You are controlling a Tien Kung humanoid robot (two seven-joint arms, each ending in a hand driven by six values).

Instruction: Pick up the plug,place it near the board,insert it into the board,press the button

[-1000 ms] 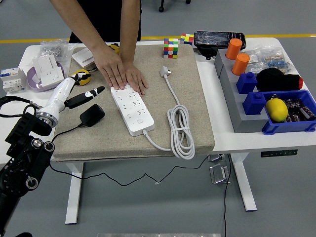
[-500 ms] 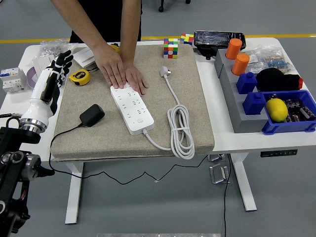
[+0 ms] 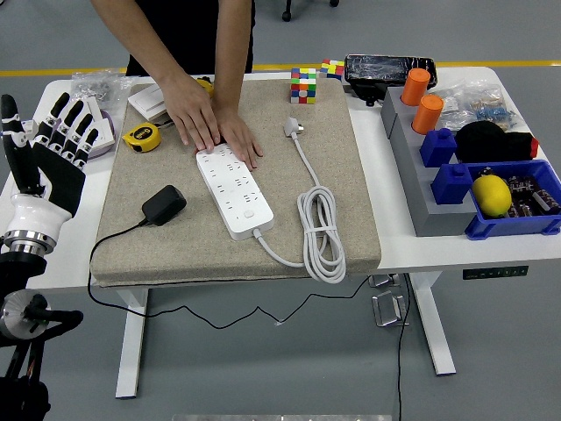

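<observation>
Head view. The black plug (image 3: 164, 204) lies on the beige mat (image 3: 351, 210), to the left of the white board (image 3: 235, 195) and apart from it, its thin black cord trailing off the mat's near left edge. No socket of the board holds it.

The left hand (image 3: 48, 162) stands raised at the bench's (image 3: 456, 250) left edge, fingers spread upward, holding nothing; it is well apart from the plug. The right hand is not in view.

A person's hands (image 3: 210, 127) press flat on the board's far end, steadying it.

Judgement: the scene fits either an approach to the plug or a withdrawal from it. Any grasp should take the plug body by its sides, prongs kept clear, with cord slack allowed for. The board's own button is plainly visible at its near end.
</observation>
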